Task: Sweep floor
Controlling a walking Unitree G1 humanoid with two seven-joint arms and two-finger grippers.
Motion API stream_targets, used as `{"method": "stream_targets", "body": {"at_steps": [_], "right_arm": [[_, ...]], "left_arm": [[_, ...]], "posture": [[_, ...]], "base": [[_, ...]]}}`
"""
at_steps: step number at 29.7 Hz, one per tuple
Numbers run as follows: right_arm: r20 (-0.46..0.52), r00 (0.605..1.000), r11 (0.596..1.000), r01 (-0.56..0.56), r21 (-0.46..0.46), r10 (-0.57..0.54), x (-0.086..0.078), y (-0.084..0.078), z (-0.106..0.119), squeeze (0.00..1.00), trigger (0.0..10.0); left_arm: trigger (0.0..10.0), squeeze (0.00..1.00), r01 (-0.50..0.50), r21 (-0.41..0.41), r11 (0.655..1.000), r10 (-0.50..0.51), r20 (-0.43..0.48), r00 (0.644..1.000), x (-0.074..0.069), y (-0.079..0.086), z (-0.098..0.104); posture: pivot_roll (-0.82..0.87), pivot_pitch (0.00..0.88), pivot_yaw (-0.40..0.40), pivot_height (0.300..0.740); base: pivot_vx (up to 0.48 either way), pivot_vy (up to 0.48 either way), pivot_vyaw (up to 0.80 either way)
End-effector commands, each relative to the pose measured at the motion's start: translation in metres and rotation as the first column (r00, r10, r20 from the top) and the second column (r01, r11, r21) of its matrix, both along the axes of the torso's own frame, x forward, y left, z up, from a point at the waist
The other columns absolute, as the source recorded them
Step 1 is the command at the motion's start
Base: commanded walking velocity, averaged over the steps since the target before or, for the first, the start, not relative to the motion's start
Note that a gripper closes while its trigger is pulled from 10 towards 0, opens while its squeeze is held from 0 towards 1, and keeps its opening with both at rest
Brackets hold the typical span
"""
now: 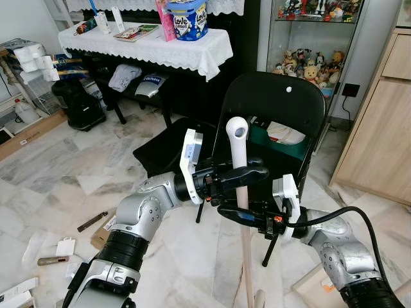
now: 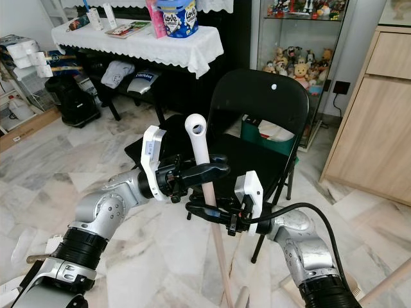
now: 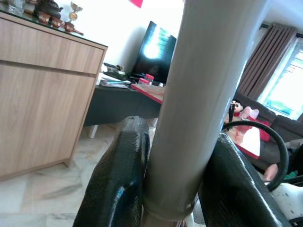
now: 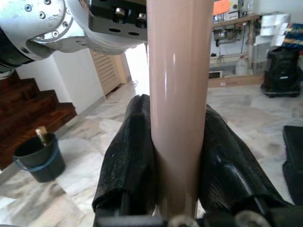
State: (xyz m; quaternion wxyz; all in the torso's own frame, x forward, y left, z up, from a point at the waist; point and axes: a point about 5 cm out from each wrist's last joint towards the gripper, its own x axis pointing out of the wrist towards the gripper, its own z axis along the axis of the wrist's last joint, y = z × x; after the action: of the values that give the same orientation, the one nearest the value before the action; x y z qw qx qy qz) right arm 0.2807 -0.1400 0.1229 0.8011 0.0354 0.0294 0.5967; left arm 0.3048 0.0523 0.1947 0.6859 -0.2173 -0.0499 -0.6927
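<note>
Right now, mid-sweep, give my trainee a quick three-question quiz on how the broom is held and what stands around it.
1. True or false: both end effectors are shut on the broom handle.
2. Which end effector grips higher on the handle: (a) the left end effector, (b) the right end effector?
3. Fill in: directly behind the handle stands a black folding ____.

Key
1. True: each wrist view shows black fingers pressed on either side of the handle.
2. (a): the left one grips just below the handle's white top, the right one under it.
3. Chair; a white-clothed table stands farther back.
</note>
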Motion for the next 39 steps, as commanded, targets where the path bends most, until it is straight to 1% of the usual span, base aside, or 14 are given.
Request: {"method": "stream_targets", "body": {"at_steps": [1,3,4,6,7,10,11,20,22,23,25,27,38,39], "right_arm": [[0.011,0.999,0.998,0.041,-0.048,-0.041,0.0046,-0.0024,-0.0024,0.00,8.9],[0.003,0.998,0.997,0.057,-0.042,-0.057,0.0062,-0.0026,-0.0025,0.00,8.9],[0.002,0.998,0.998,0.055,-0.040,-0.055,0.0063,-0.0025,-0.0022,1.00,8.9],[0.006,0.999,0.998,0.049,-0.039,-0.048,0.0061,-0.0024,-0.0018,1.00,8.5],[0.008,0.999,0.998,0.050,-0.040,-0.050,0.0062,-0.0024,-0.0019,1.00,9.1],[0.009,0.999,0.998,0.050,-0.038,-0.050,0.0066,-0.0022,-0.0020,1.00,9.1],[0.005,0.999,0.998,0.046,-0.035,-0.046,0.0064,-0.0017,-0.0023,1.00,8.7],[-0.005,0.999,0.999,0.034,-0.028,-0.034,0.0053,-0.0004,-0.0026,1.00,8.2],[-0.012,1.000,1.000,0.020,-0.021,-0.020,0.0038,0.0001,-0.0024,1.00,6.3],[-0.014,1.000,1.000,0.017,-0.019,-0.017,0.0034,0.0001,-0.0025,1.00,6.3],[-0.019,1.000,1.000,0.013,-0.017,-0.013,0.0026,0.0004,-0.0028,1.00,5.1],[-0.023,1.000,1.000,0.006,-0.014,-0.006,0.0019,0.0010,-0.0028,1.00,5.1],[-0.030,1.000,1.000,0.000,-0.011,-0.001,0.0007,0.0014,-0.0030,1.00,5.4],[-0.017,1.000,1.000,0.014,-0.020,-0.014,0.0017,0.0009,-0.0028,1.00,9.5]], "left_arm": [[0.0,0.00,-0.001,-0.038,0.999,0.002,0.021,1.000,0.0038,0.0043,0.0110],[0.0,0.00,-0.002,-0.037,0.999,0.003,0.021,1.000,0.0039,0.0045,0.0109],[0.0,0.00,-0.002,-0.037,0.999,0.003,0.022,1.000,0.0040,0.0045,0.0109],[0.0,0.00,-0.003,-0.037,0.999,0.004,0.022,1.000,0.0040,0.0045,0.0109],[0.0,0.00,-0.003,-0.037,0.999,0.004,0.022,1.000,0.0040,0.0046,0.0108],[0.0,0.00,-0.005,-0.036,0.999,0.006,0.023,1.000,0.0042,0.0048,0.0107],[0.0,0.00,-0.004,-0.036,0.999,0.005,0.024,1.000,0.0040,0.0050,0.0105],[0.0,0.00,-0.008,-0.033,0.999,0.009,0.025,1.000,0.0047,0.0055,0.0103],[0.0,0.00,-0.012,-0.033,0.999,0.012,0.026,1.000,0.0051,0.0049,0.0102],[0.0,0.00,-0.014,-0.032,0.999,0.015,0.026,1.000,0.0053,0.0047,0.0101],[0.0,0.00,-0.020,-0.030,0.999,0.021,0.026,0.999,0.0059,0.0045,0.0100],[0.0,0.00,-0.026,-0.028,0.999,0.027,0.026,0.999,0.0066,0.0046,0.0098],[0.0,0.00,-0.060,-0.016,0.998,0.061,0.022,0.998,0.0103,0.0050,0.0078],[0.0,0.00,-0.066,-0.012,0.998,0.066,0.021,0.998,0.0110,0.0050,0.0069]], "posture": [[-0.11,0.000,0.141,0.740],[-0.11,0.000,0.140,0.740],[-0.11,0.000,0.140,0.740],[-0.11,0.000,0.140,0.740],[-0.11,0.000,0.140,0.740],[-0.11,0.000,0.141,0.740],[-0.11,0.000,0.141,0.740],[-0.11,0.000,0.145,0.740],[-0.11,0.000,0.145,0.740],[-0.11,0.000,0.145,0.740],[-0.11,0.000,0.145,0.740],[-0.11,0.000,0.147,0.740],[-0.11,0.000,0.147,0.740],[-0.11,0.000,0.147,0.740]], "base": [[0.000,0.000,0.00],[0.000,0.000,0.00],[0.000,0.000,0.00],[0.000,0.000,0.00],[0.000,0.000,0.00],[0.000,0.000,0.00],[0.000,0.000,0.00],[0.000,0.000,0.00],[0.000,0.000,0.00],[0.000,0.000,0.00],[0.000,0.000,0.00],[0.000,0.000,0.00],[0.000,0.000,0.00],[0.000,0.000,0.00]]}}
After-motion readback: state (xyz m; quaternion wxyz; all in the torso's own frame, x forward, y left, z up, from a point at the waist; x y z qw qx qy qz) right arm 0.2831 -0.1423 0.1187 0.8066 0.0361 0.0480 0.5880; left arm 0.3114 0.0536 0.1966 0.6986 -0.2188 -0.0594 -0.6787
